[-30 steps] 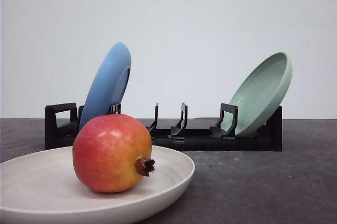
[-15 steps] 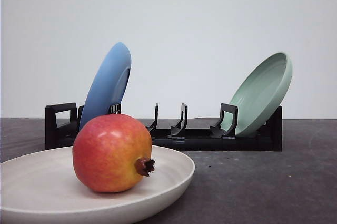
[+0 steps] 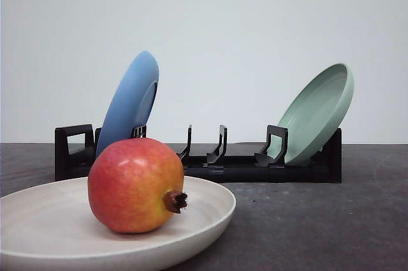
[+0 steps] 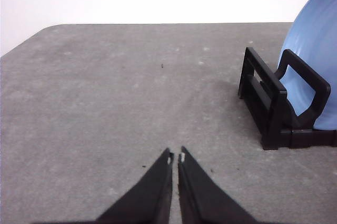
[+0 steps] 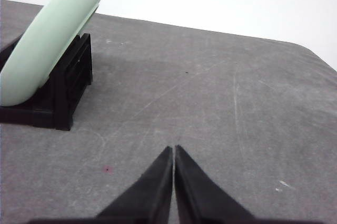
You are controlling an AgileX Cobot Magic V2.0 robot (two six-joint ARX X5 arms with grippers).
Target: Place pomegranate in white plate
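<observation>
**Pomegranate resting in the white plate, both grippers closed and empty**

Front view: the pomegranate (image 3: 136, 185) sits inside the white plate (image 3: 204, 220) at the near left of the dark grey tabletop (image 3: 319, 220), its dark crown nub turned to the right. Behind it stands a black dish rack (image 3: 229, 166). A blue plate (image 3: 131, 102) leans upright in the rack's left end, and a pale green plate (image 3: 319, 115) leans tilted in its right end; the middle slots between them hold nothing.

Left wrist view: the left gripper (image 4: 175, 158) hangs over bare tabletop, its jaws brought together to a thin slit with nothing between them. The rack's end and the blue plate lie off to one side, well apart from the fingertips.

Right wrist view: the right gripper (image 5: 173, 150) has its jaws pressed tip to tip, holding nothing, above scratched grey tabletop. The pale green plate in the rack's other end lies apart from it.
</observation>
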